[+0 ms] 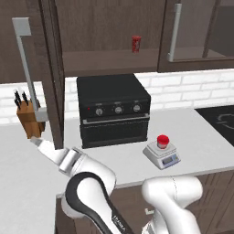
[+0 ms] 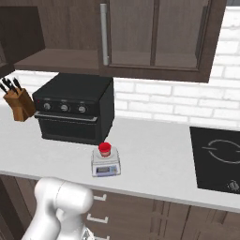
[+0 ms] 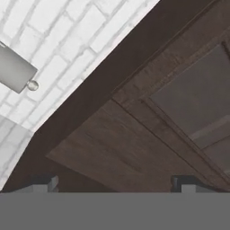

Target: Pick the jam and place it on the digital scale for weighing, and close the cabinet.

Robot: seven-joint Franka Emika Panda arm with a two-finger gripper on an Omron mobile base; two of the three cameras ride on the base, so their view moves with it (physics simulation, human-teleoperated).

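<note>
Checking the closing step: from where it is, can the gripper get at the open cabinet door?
Probably yes. The open gripper faces the dark cabinet door close up, nothing between them; the jam already sits on the scale.

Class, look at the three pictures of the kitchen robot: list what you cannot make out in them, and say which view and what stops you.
1. Gripper: in the hand view the flat band cuts off all but the finger tips, set wide apart.
2. Digital scale: display reading too small in both base views.
3. Jam: label too small to read.
4. Red can on the cabinet shelf: too small and blurred for any print.
5. Oven: dial settings too small.
</note>
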